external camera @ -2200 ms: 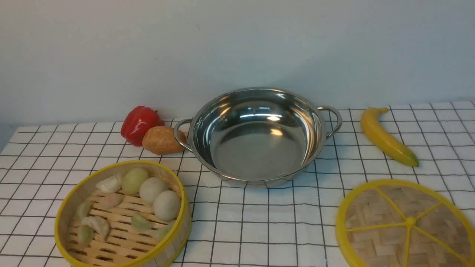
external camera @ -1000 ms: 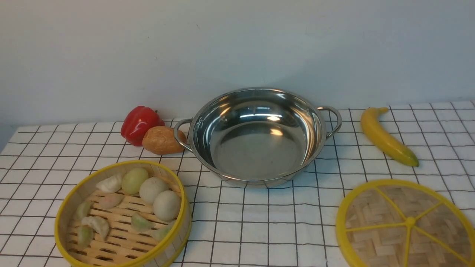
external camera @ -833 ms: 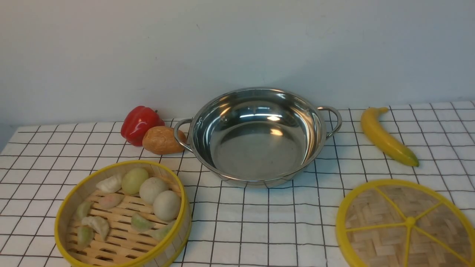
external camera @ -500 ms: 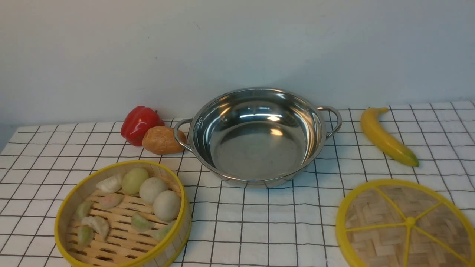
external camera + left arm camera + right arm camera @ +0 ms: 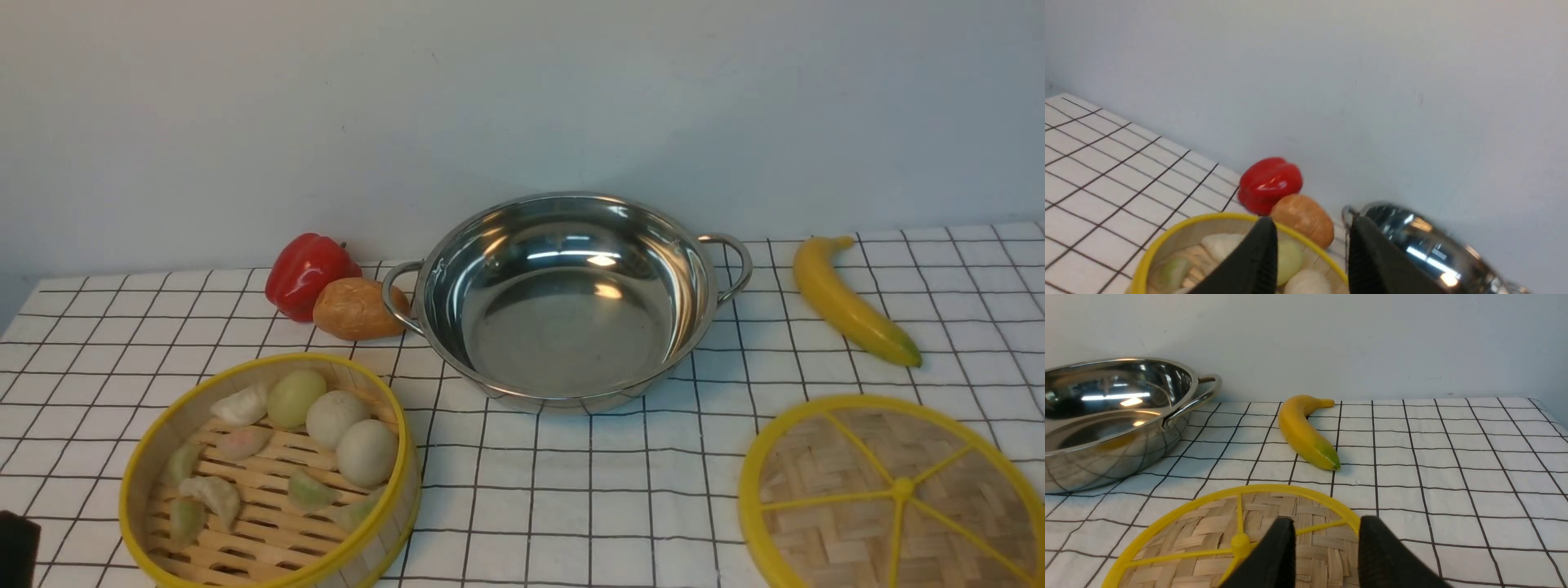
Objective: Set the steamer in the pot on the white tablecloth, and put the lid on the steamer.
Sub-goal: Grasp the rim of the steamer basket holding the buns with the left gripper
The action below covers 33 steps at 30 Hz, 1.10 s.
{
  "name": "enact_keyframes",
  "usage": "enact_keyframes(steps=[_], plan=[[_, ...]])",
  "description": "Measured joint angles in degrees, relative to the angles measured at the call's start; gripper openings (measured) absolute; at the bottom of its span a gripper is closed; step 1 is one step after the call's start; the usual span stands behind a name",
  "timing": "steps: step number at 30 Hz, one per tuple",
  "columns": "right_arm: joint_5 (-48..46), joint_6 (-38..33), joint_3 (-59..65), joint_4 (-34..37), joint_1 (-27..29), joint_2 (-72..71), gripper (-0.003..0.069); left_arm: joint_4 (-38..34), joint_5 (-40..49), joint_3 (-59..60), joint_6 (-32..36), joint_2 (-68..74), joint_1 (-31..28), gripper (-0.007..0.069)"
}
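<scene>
- Hovering close to the steamer, the left hand kept its jaws apart on nothing; the yellow rim curved just beyond its tips.
- Past that rim, ahead of this hand, a red pepper and a brown potato crowded one handle of the pot.
- The right hand, jaws apart and empty, hung by the lid, on its near side.
- Past the lid lay bare white tablecloth up to a banana; the empty pot stood forward and leftward.

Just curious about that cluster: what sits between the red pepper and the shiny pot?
A brown potato-like lump lies between the red pepper and a handle of the pot, shown in the front view.
</scene>
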<state>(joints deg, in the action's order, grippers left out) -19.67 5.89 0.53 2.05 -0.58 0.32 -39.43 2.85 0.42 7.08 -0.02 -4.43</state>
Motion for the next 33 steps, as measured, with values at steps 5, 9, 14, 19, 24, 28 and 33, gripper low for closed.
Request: enact_keyframes(steps=[5, 9, 14, 19, 24, 28, 33], plan=[[0.00, 0.00, 0.00, 0.00, 0.00, 0.00, 0.0242, -0.07, 5.67, -3.41, 3.16, 0.00, 0.00, 0.0243], [0.00, 0.00, 0.00, 0.00, 0.00, 0.00, 0.0242, 0.96, 20.17, -14.50, 6.56, 5.78, 0.00, 0.0243], [0.00, 0.00, 0.00, 0.00, 0.00, 0.00, 0.0242, 6.22, 40.58, -27.80, 11.17, 18.70, 0.00, 0.0243], [0.00, 0.00, 0.00, 0.00, 0.00, 0.00, 0.0242, 18.02, 59.51, -37.71, 20.87, 33.26, 0.00, 0.0243], [0.00, 0.00, 0.00, 0.00, 0.00, 0.00, 0.0242, 27.85, 64.32, -41.21, 34.01, 46.97, 0.00, 0.0242], [0.00, 0.00, 0.00, 0.00, 0.00, 0.00, 0.0242, 26.11, 59.75, -41.27, 45.17, 55.06, 0.00, 0.0239], [0.00, 0.00, 0.00, 0.00, 0.00, 0.00, 0.0242, 20.92, 52.64, -41.34, 56.26, 61.57, 0.00, 0.0244]])
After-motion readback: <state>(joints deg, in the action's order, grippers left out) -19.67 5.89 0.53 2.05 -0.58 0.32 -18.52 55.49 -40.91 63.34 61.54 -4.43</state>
